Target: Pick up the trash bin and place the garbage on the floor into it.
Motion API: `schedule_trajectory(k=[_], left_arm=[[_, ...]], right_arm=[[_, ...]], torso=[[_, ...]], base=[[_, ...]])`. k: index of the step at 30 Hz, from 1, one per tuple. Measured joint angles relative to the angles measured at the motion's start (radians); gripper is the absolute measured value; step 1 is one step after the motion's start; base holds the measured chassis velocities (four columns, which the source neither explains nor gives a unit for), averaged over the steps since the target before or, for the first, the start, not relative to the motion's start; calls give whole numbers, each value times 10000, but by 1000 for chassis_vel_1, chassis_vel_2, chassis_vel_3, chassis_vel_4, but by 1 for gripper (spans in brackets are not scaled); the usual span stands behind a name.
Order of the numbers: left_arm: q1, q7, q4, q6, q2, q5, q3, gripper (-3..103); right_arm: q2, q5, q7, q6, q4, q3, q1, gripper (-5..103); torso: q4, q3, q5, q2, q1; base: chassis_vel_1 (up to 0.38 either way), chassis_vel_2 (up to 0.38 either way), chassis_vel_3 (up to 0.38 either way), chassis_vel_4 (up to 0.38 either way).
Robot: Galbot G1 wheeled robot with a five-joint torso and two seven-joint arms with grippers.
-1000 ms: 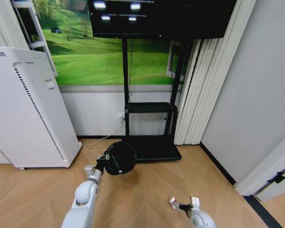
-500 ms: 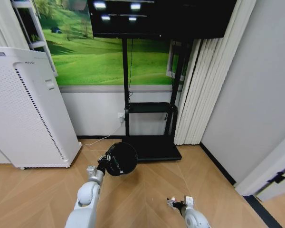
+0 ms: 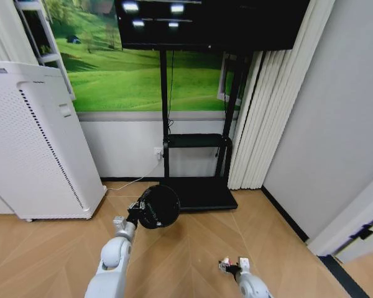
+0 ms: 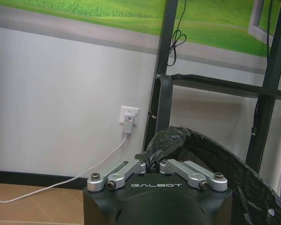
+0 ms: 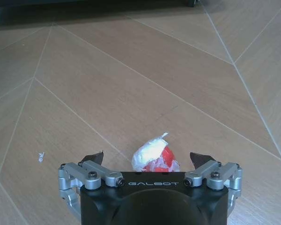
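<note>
Trash bin [image 3: 158,207] first: it is small, round and black, and the left hand [image 3: 134,213] holds it up off the floor [image 3: 50,248], out in front of the robot. From the head view the bin sits just in front of the black base of the TV stand [image 3: 202,194], and its open mouth looks tipped toward the camera, though that is hard to be sure of. In the left wrist view the two silver fingers [image 4: 117,171] are pinched together on the bin's rim, with a fold of the black bin bag [image 4: 165,142] caught between them. The right hand [image 3: 230,267] is low down near the floor, at the bottom of the head view. Its fingers are spread apart, and a red-and-white wrapper [image 5: 154,156] lies on the floor between the two dark tips, not squeezed by them. A tiny white scrap [image 5: 40,156] lies on the wood off to one side of that hand. A big white cabinet with little holes [image 3: 31,149] stands at the left by the wall, well apart from the bin. A white plug [image 4: 128,123] sits in the wall socket behind the bin, with a white cord [image 4: 56,185] running down to the floor.
</note>
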Motion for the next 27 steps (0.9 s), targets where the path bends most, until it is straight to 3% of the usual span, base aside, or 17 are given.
schedule_trajectory(k=[12, 20, 21, 23, 24, 26, 27], left_arm=[[-110, 51, 130, 9, 111, -169, 36, 7], [-123, 112, 82, 17, 261, -308, 48, 7], [-123, 112, 82, 17, 261, -308, 48, 7], [-113, 155, 71, 18, 301, -349, 40, 7], [-113, 155, 71, 18, 301, -349, 40, 7], [-98, 179, 64, 19, 316, -394, 8, 7], [-81, 190, 59, 18, 331, -413, 4, 7]], right_arm=[[208, -235, -236, 267, -1148, 147, 337, 99], [410, -204, -246, 280, -1101, 278, 290, 68], [410, -204, -246, 280, -1101, 278, 290, 68], [486, -255, -246, 280, -1040, 319, 237, 57], [486, -255, -246, 280, -1040, 319, 237, 57], [551, -324, -222, 282, -1003, 338, 189, 46], [586, -354, -194, 287, -998, 345, 176, 46]], torso=[[-1, 0, -1, 0, 0], [0, 0, 0, 0, 0], [0, 0, 0, 0, 0], [0, 0, -1, 0, 0], [0, 0, -1, 0, 0], [-1, -1, -2, 0, 1], [-1, 0, -2, 1, 0]], base=[[0, 0, 0, 0], [0, 0, 0, 0], [0, 0, 0, 0], [0, 0, 0, 0], [0, 0, 0, 0], [0, 0, 0, 0], [0, 0, 0, 0]])
